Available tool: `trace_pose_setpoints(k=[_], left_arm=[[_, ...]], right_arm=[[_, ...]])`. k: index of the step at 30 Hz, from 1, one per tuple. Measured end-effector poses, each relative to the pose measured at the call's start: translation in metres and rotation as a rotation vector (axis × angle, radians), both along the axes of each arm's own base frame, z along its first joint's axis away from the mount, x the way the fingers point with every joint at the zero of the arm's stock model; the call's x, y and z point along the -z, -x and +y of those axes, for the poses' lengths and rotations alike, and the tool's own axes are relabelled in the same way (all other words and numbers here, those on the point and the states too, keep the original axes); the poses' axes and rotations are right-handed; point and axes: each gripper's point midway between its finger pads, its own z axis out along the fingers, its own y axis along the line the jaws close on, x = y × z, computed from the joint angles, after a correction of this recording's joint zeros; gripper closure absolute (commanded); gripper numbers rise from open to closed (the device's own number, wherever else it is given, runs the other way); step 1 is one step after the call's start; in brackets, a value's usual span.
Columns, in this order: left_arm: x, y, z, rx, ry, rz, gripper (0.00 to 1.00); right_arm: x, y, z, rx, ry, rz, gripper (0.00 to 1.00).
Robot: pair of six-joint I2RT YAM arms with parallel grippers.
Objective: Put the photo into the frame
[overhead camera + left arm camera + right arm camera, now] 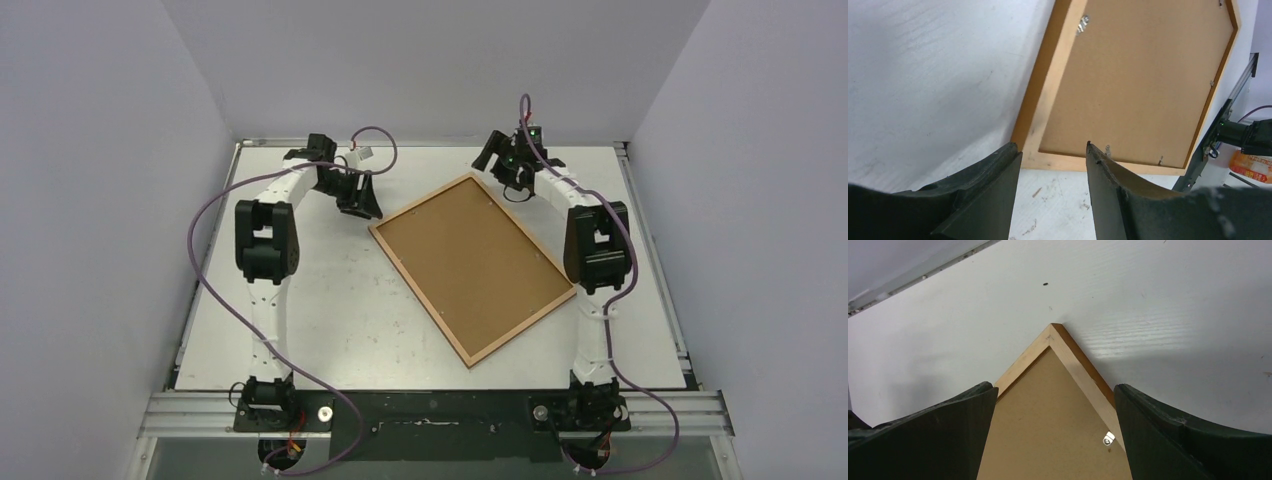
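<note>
The orange-brown wooden frame (421, 297) lies face down and diagonal on the middle of the white table, with the brown fibreboard backing (472, 265) in it. The photo is not visible. My left gripper (362, 207) is open and empty just beyond the frame's left corner; in the left wrist view (1052, 147) its fingertips straddle the corner moulding (1048, 95). My right gripper (512, 186) is open and empty over the frame's far corner; in the right wrist view (1055, 387) the corner (1075, 365) and the backing (1048, 430) lie between its fingers.
Small metal clips (1108, 439) (1083, 23) sit at the backing's edges. The white table (330, 300) ends in metal rails at the sides and near edge. Grey walls enclose it. An orange packet (1250, 167) lies off the table beyond the rail.
</note>
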Motion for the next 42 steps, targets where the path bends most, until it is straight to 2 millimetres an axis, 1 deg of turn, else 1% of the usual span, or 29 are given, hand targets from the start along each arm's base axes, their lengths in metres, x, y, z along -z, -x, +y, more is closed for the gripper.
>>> trace_pose_setpoints(k=[3, 5, 7, 10, 12, 13, 14, 15, 17, 19, 22, 23, 24, 25, 26, 27, 32, 33, 35, 37, 38, 42], left_arm=[[0.018, -0.002, -0.003, -0.013, -0.004, 0.038, 0.52], [0.022, -0.002, -0.005, -0.016, -0.002, 0.047, 0.52], [0.021, -0.003, -0.008, -0.021, 0.009, 0.051, 0.52], [0.018, -0.006, -0.013, -0.021, 0.033, 0.041, 0.55], [0.019, -0.005, -0.016, -0.016, 0.042, 0.038, 0.56], [0.020, -0.005, -0.016, -0.016, 0.044, 0.042, 0.57], [0.022, -0.004, -0.016, -0.015, 0.045, 0.043, 0.57], [0.025, -0.002, -0.016, -0.013, 0.044, 0.046, 0.57], [0.032, 0.002, -0.015, -0.013, 0.041, 0.056, 0.59], [0.037, 0.006, -0.015, -0.011, 0.047, 0.070, 0.61], [0.038, 0.009, -0.016, -0.005, 0.047, 0.072, 0.63], [0.038, 0.009, -0.016, -0.002, 0.046, 0.069, 0.63], [0.038, 0.009, -0.016, 0.000, 0.046, 0.068, 0.63], [0.039, 0.009, -0.016, 0.001, 0.045, 0.067, 0.63], [0.039, 0.010, -0.016, 0.002, 0.045, 0.064, 0.63], [0.039, 0.010, -0.016, 0.002, 0.045, 0.062, 0.64], [0.039, 0.015, -0.014, 0.002, 0.036, 0.062, 0.66], [0.039, 0.017, -0.014, 0.002, 0.035, 0.064, 0.67], [0.040, 0.019, -0.013, 0.001, 0.031, 0.068, 0.68], [0.040, 0.021, -0.012, 0.003, 0.026, 0.067, 0.68], [0.041, 0.023, -0.011, 0.005, 0.022, 0.068, 0.69], [0.042, 0.032, -0.008, 0.014, 0.008, 0.068, 0.70]], right_arm=[[0.021, 0.000, 0.000, -0.001, 0.006, 0.036, 0.10], [0.033, 0.000, 0.002, -0.005, 0.003, 0.059, 0.10], [0.042, -0.001, 0.004, -0.009, -0.005, 0.074, 0.10], [0.049, 0.002, 0.004, -0.007, -0.006, 0.102, 0.10], [0.047, 0.003, -0.002, 0.018, 0.014, 0.105, 0.10], [0.046, 0.007, -0.008, 0.044, 0.031, 0.107, 0.10], [0.045, 0.016, -0.016, 0.071, 0.050, 0.121, 0.10], [0.042, 0.030, -0.026, 0.104, 0.071, 0.139, 0.10], [0.028, 0.064, -0.051, 0.180, 0.115, 0.168, 0.10], [0.000, 0.097, -0.076, 0.253, 0.148, 0.159, 0.10], [-0.050, 0.139, -0.104, 0.349, 0.158, 0.096, 0.10], [-0.061, 0.150, -0.110, 0.373, 0.158, 0.080, 0.10], [-0.070, 0.168, -0.116, 0.399, 0.162, 0.072, 0.10], [-0.072, 0.180, -0.120, 0.414, 0.166, 0.074, 0.10], [-0.069, 0.195, -0.124, 0.429, 0.172, 0.092, 0.10], [-0.062, 0.211, -0.127, 0.440, 0.179, 0.122, 0.10], [0.005, 0.289, -0.136, 0.474, 0.220, 0.356, 0.10], [0.018, 0.302, -0.136, 0.479, 0.223, 0.397, 0.10], [0.037, 0.322, -0.136, 0.486, 0.223, 0.460, 0.10], [0.051, 0.337, -0.136, 0.493, 0.220, 0.510, 0.10], [0.055, 0.341, -0.135, 0.497, 0.216, 0.525, 0.10], [0.059, 0.339, -0.131, 0.506, 0.171, 0.502, 0.10]])
